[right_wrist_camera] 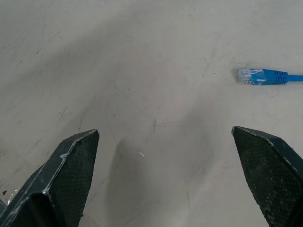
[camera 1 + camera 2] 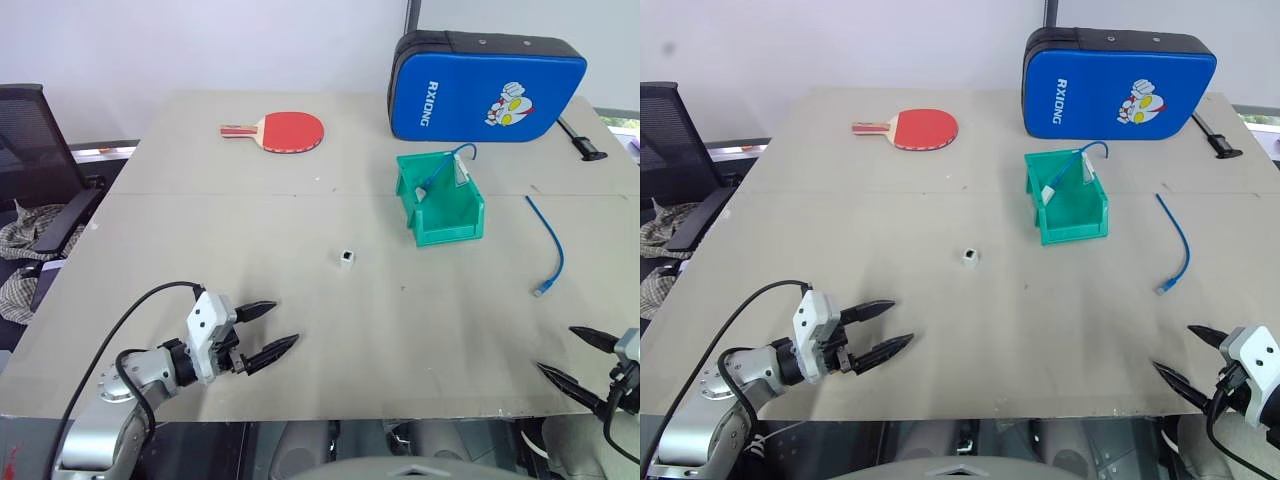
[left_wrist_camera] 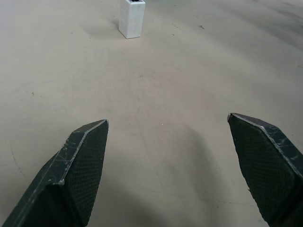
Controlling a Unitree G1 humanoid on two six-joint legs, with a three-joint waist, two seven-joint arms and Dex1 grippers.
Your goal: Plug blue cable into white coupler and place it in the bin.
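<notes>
Currently both tools, left tool and right tool, hover spread and empty; from the white coupler, the blue cable lies at three o'clock, the bin at two.

A wide beige counter carries everything, with a seam running across it partway back. Near the middle sits the white coupler, standing alone on the bare surface. Further back and to the right is the green bin, with a blue cord arching out of it. The blue cable lies loose to the right of the bin, its clear plug end nearest the front edge. At the back lie a red table-tennis paddle and a blue padded case.
</notes>
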